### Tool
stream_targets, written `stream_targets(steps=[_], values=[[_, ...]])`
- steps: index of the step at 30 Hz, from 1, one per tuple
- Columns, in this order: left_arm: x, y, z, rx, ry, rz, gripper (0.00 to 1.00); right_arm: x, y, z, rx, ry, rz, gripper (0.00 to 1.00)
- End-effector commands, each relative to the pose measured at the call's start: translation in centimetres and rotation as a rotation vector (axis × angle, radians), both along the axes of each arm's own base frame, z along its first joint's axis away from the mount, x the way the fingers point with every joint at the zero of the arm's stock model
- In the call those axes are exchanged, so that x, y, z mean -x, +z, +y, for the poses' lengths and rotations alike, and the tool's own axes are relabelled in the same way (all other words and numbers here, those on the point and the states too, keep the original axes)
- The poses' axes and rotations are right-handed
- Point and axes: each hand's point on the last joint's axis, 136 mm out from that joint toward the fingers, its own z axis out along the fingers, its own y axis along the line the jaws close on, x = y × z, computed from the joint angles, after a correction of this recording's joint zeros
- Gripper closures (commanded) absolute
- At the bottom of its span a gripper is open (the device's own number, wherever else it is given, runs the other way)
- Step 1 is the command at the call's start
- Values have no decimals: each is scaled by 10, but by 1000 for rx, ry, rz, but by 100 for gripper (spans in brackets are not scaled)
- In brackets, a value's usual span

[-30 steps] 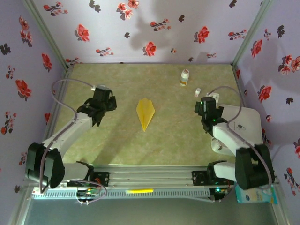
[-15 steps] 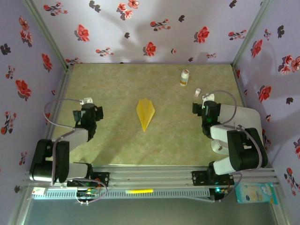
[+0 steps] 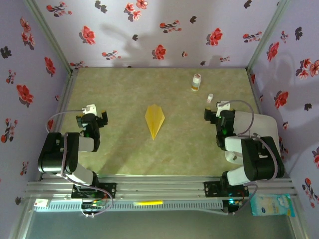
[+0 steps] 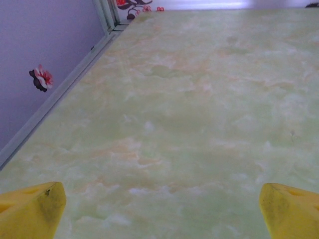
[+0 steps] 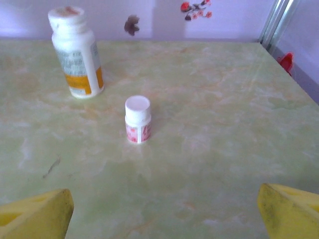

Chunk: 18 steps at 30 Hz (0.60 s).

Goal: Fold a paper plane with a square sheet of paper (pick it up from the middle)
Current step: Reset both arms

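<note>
The mustard-yellow paper plane (image 3: pixel 154 121) lies flat mid-table, its sharp tip pointing toward the near edge; the square sheet of paper is seen as this folded dart. My left gripper (image 3: pixel 91 116) sits well to its left, folded back over its arm, open. In the left wrist view the left gripper (image 4: pixel 162 211) has its yellow fingertips (image 4: pixel 30 211) wide apart over bare table. My right gripper (image 3: pixel 218 111) sits well to the plane's right, open. In the right wrist view the right gripper (image 5: pixel 164 211) holds nothing.
A white-and-orange bottle (image 3: pixel 196 82) (image 5: pixel 77 52) stands at the back right. A small white bottle (image 3: pixel 210 97) (image 5: pixel 137 119) stands just ahead of the right gripper. Floral walls (image 3: pixel 45 64) close in the left, back and right sides.
The left gripper has moved to the left and down, away from the plane; the right gripper has barely moved. Both grippers opened slightly wider. The plane has not moved.
</note>
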Motion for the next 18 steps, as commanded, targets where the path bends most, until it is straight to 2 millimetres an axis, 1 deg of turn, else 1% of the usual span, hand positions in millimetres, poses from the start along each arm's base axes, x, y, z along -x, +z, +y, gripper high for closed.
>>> stream_targets(steps=[1,2,3,4,5,6,7,18], values=[[-9,12,2,30,10,-53,0,0,-12,-9,-77,-5,-80,4],[-9,12,2,33,11,-50,0,-1,-5,-9,-76,2,-87,2],[-9,12,2,32,9,-49,0,-2,-9,-10,-78,-9,-22,4],[-9,12,2,32,10,-51,0,-4,-17,-16,-78,-51,36,5],[-9,13,2,31,10,-52,0,-9,-18,-25,-84,-108,21,1],[-9,12,2,30,10,-50,0,-10,-17,-30,-99,-125,5,1],[-9,12,2,27,8,-50,0,-9,-17,-33,-105,-132,30,1],[-9,12,2,27,6,-50,0,-8,-18,-29,-102,-113,34,1]])
